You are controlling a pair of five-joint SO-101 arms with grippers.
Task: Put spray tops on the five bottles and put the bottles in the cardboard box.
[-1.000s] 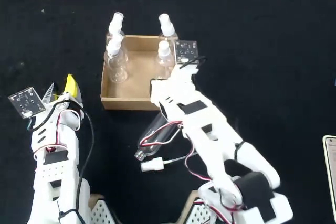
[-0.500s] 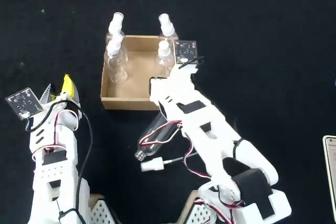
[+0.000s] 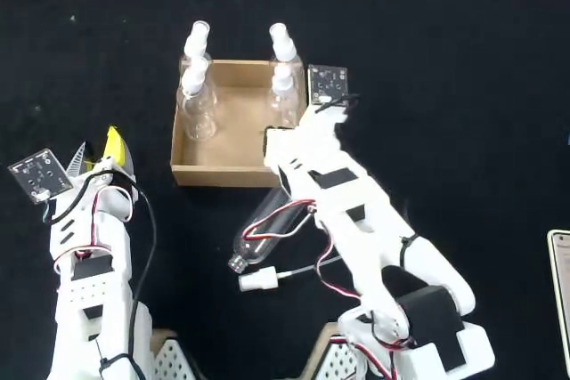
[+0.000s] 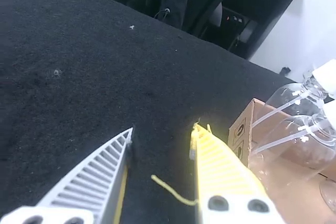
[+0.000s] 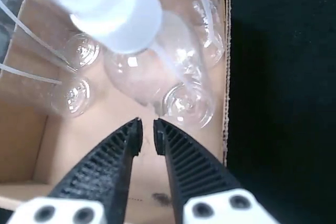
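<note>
1. Cardboard box (image 3: 183, 144): open-topped, resting on the worktop (image 3: 445, 86). It holds four upright bottles (image 3: 198, 111), each fitted with a white spray top (image 3: 193, 77). They stand in two pairs against opposite walls, and the strip of floor between the pairs is bare.
2. Fifth bottle (image 3: 267, 227): outside the box, lying on its side on the worktop with its neck uncapped. It rests alongside the right arm, well back from the right pincer towards the arm's base.
3. Loose spray top (image 3: 260, 280): on the worktop just beside the mouth of the fifth bottle and not fitted to it. Its thin dip tube runs off towards the right arm.
4. Right pincer (image 5: 147, 129): above the box interior, pointing down at the box floor, close to one side wall. The fingers are all but closed, with only a thin slit between the tips, and they grip nothing. The nearest capped bottle (image 5: 178, 93) stands just beyond the tips, apart from them.
5. Left pincer (image 4: 163, 135): spread open and empty, over bare worktop outside the box. A corner of the box lies near it on the yellow finger's (image 4: 218, 171) side, with capped bottles rising beyond that corner.
</note>
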